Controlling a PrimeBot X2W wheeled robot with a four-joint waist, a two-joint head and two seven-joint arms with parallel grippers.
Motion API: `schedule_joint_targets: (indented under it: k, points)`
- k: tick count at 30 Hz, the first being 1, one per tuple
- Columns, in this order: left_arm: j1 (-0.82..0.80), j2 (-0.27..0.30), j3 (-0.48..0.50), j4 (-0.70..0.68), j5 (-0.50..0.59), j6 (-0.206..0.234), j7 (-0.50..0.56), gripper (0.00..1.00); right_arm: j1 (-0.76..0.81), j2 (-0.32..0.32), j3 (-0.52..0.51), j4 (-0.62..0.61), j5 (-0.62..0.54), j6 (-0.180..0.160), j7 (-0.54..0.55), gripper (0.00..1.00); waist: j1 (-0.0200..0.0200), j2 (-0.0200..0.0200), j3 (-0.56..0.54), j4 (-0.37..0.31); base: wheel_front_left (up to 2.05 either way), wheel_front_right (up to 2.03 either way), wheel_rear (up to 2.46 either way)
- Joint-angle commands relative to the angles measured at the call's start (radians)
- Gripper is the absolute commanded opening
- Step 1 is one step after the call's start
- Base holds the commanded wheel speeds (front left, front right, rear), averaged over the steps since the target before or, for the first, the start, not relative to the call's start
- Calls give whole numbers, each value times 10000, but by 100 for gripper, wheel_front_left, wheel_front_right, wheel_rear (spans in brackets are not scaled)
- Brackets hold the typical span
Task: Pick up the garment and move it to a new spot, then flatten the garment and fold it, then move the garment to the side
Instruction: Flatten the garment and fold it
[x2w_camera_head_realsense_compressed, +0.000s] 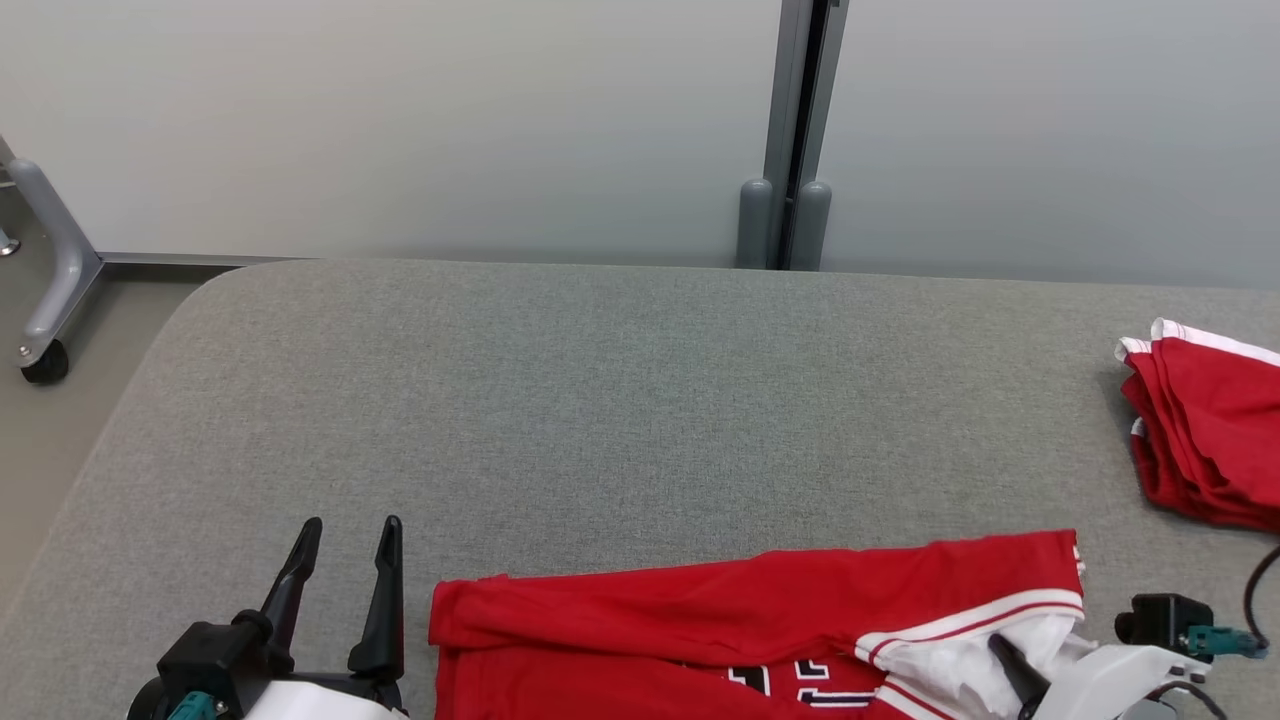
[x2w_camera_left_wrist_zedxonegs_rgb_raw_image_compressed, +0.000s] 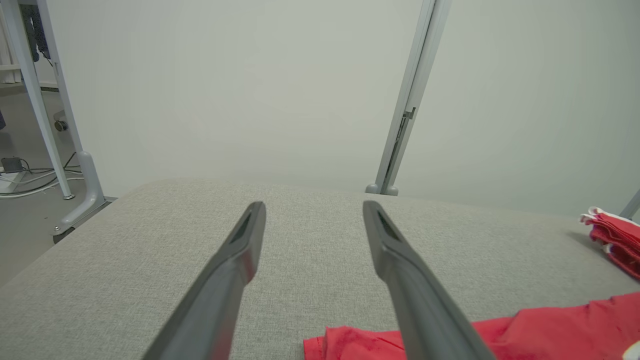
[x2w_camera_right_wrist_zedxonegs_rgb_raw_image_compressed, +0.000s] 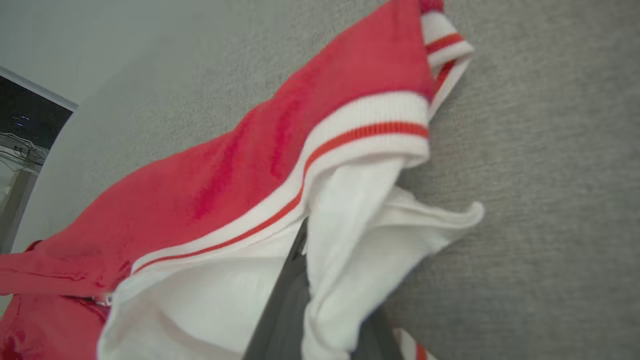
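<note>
A red jersey (x2w_camera_head_realsense_compressed: 700, 620) with black-and-white lettering lies crumpled lengthwise along the near edge of the grey padded table (x2w_camera_head_realsense_compressed: 620, 400), its body stretched out to the left and its striped trim (x2w_camera_right_wrist_zedxonegs_rgb_raw_image_compressed: 360, 130) bunched at the right end. The right gripper (x2w_camera_head_realsense_compressed: 1005, 655) is shut on the white inner fabric (x2w_camera_right_wrist_zedxonegs_rgb_raw_image_compressed: 350, 225) just below that trim. The cloth wraps around its dark fingers, probably so that one end can be lifted and the garment dragged to the right. The left gripper (x2w_camera_head_realsense_compressed: 352, 530) hovers with its jaws wide and nothing between them, just beside the jersey's left edge, placed as if to take the other end. A stack of folded red garments (x2w_camera_head_realsense_compressed: 1210, 440) sits well apart at the table's right edge, which suggests that is where finished pieces are set aside.
</note>
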Motion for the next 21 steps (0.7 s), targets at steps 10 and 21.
schedule_joint_targets:
  k: [10, 21]
  points:
    - [12, -144, 152, -178, 97, -85, -38, 100, -52, -1490, -690, -518, 529, 13, -545, 0, 0, 0, -49, -332, 0, 0, 0]
    - [227, -279, 260, -62, 125, -172, -40, 100, 163, -1857, -974, -2060, 273, 15, -245, 0, 0, 0, -172, -510, 0, 0, 0]
